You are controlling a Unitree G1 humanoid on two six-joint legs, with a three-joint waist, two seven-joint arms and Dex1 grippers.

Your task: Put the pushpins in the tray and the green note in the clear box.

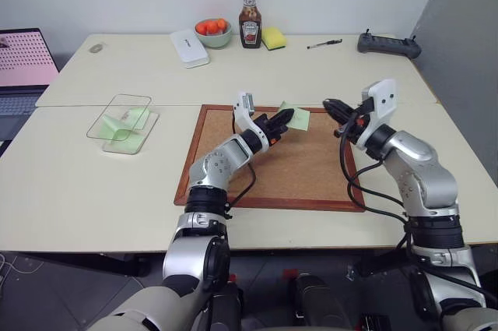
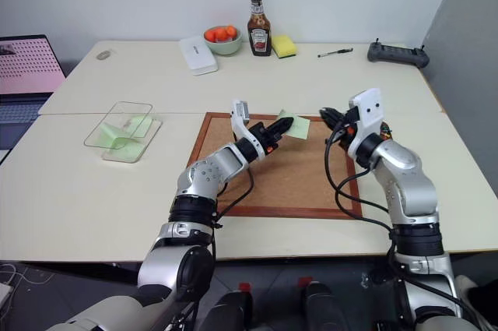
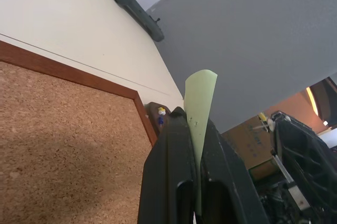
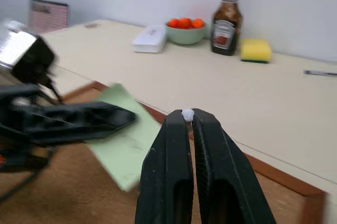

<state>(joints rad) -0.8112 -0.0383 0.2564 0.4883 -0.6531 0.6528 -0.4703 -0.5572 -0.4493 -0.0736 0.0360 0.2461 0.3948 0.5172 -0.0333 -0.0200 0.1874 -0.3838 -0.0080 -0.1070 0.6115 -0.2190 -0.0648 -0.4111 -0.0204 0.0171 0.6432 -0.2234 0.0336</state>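
Both grippers were raised over the cork board (image 1: 288,171), near its far edge. Left gripper (image 1: 286,119): fingers closed on one edge of the green note (image 1: 298,117), which was held off the board near its far edge; in the left wrist view the note (image 3: 199,109) stood pinched upright between the black fingers (image 3: 168,182). Right gripper (image 1: 332,107): fingers closed, with a small white pin (image 4: 187,114) clamped at the tips, over the board's right far corner. The two grippers were near each other but apart, the note between them.

A small dark tray (image 3: 156,114) holding several pins of different colours sat just off a corner of the board in the left wrist view.

Clear box (image 1: 118,119): on the table well to the left of the board, with pale green slips lying in and under it.

Along the far edge of the table stood a white case (image 1: 189,47), a bowl (image 1: 213,33) of orange fruit, a sauce bottle (image 1: 250,17), a yellow sponge (image 1: 273,37), a pen (image 1: 324,44) and a dark controller (image 1: 388,44). A laptop (image 1: 23,74) sat at the far left.
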